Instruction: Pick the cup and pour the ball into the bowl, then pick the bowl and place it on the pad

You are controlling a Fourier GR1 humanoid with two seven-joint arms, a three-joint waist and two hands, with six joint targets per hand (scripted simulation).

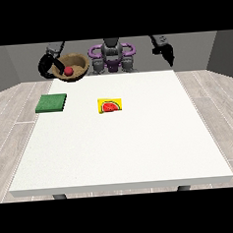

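Note:
A brown wooden bowl (77, 63) hangs in the air above the table's far left corner, tilted toward the camera, with a red ball (68, 71) inside it. The hand at the view's left (48, 63) is curled round the bowl's left rim and carries it. The green pad (51, 103) lies flat on the table's left side, below and in front of the bowl. The hand at the view's right (166, 52) hangs above the far right corner with nothing in it, fingers pointing down. No cup shows in this view.
A yellow card with a watermelon picture (110, 105) lies near the middle of the white table (121, 152). The robot's torso (112, 57) stands behind the far edge.

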